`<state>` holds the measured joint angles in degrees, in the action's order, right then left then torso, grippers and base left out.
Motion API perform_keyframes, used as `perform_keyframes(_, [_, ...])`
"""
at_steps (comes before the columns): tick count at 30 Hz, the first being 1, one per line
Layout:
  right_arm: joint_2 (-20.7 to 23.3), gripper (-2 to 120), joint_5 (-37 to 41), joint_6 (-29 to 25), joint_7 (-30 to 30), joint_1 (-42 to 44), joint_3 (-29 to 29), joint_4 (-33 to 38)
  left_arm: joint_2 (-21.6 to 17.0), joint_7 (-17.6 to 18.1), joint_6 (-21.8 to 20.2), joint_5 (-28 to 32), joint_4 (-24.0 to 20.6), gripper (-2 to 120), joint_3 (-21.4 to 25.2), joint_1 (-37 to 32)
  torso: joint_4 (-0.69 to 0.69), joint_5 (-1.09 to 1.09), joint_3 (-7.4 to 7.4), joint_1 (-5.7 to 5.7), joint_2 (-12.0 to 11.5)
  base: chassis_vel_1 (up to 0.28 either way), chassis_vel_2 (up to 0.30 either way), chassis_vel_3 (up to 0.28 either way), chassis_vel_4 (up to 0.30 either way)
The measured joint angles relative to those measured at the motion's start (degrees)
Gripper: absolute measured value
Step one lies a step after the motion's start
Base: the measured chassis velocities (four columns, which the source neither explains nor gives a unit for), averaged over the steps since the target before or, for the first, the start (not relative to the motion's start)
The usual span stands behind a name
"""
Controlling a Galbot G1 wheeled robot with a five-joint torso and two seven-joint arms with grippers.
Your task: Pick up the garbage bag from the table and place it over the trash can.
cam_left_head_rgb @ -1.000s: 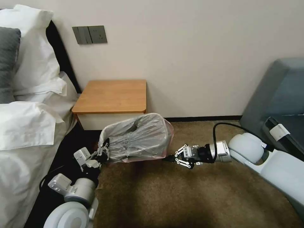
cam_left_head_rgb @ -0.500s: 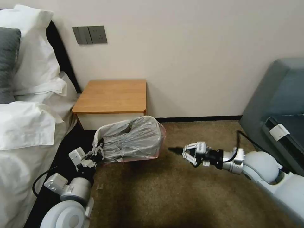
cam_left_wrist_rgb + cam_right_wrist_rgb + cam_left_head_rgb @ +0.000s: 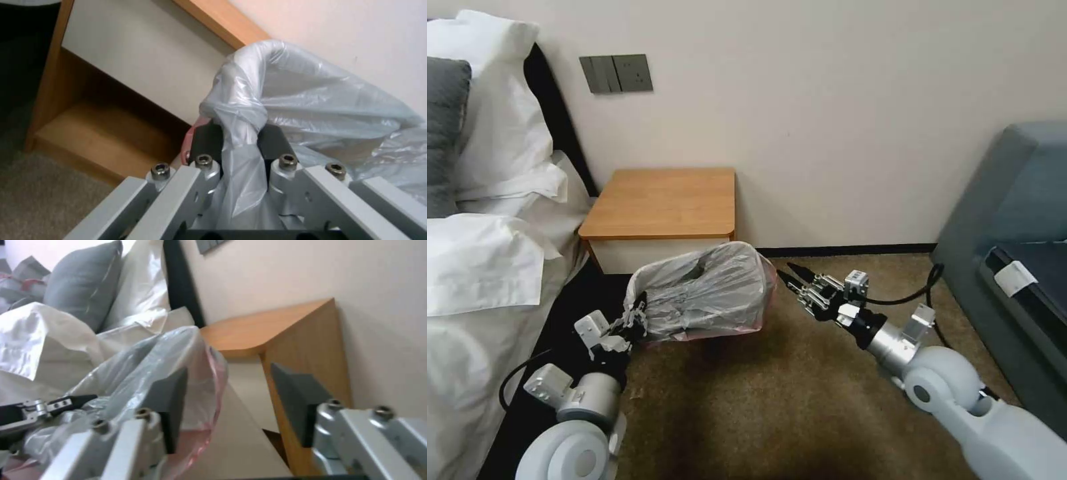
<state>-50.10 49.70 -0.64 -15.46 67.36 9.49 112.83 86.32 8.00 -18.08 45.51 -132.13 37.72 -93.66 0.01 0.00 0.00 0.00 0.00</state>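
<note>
Between the pressed jaws of the left gripper [image 3: 240,146], a bunched fold of the garbage bag [image 3: 707,293] is pinched, the film draped over the trash can [image 3: 707,337] just in front of the table [image 3: 660,203]. The right gripper [image 3: 800,283] hovers with jaws spread just beside the bag's pinkish edge, holding nothing. Judged risk: the thin film may tear or slip off the rim if the pinching arm pulls before that side is hooked.
</note>
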Motion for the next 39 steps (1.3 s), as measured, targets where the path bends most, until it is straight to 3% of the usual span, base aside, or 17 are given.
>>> perform_keyframes(8, [-1.28,56,0.53,0.28,-0.68,-0.01,-0.48,-1.85,0.32,-0.07,0.03,-0.17,-0.45,10,-0.34,-0.32,-0.01,0.00,0.00,0.00,0.00,0.000,0.000,0.000,0.000])
perform_keyframes(12, [-1.85,53,4.79,0.84,-0.97,0.29,-0.54,-1.79,0.34,-0.11,0.03,-0.19,-0.59,10,-0.36,-0.39,-0.01,0.00,0.00,0.00,0.00,0.000,0.000,0.000,0.000])
perform_keyframes(16, [-3.32,33,11.58,1.66,-0.40,0.78,-0.84,-1.01,0.36,-0.14,0.06,-0.18,-0.71,10,-0.32,-0.59,-0.01,0.00,0.00,0.00,0.00,0.000,0.000,0.000,0.000])
perform_keyframes(24, [-4.30,10,12.29,1.98,-0.88,1.04,-1.23,-1.60,0.39,-0.15,0.08,-0.14,-0.99,10,-0.31,-0.60,-0.01,0.00,0.00,0.00,0.00,0.000,0.000,0.000,0.000])
perform_keyframes(26, [-4.40,0,11.66,2.11,-1.41,1.17,-1.32,-1.87,0.38,-0.14,0.08,-0.12,-1.06,10,-0.32,-0.57,-0.01,0.00,0.00,0.00,0.00,0.000,0.000,0.000,0.000])
perform_keyframes(39, [-4.57,0,6.83,2.12,-0.62,0.15,-2.12,-3.52,0.37,-0.74,-0.04,1.30,-2.21,10,-1.03,-0.97,-0.01,0.00,0.00,0.00,0.00,0.000,0.000,0.000,0.000])
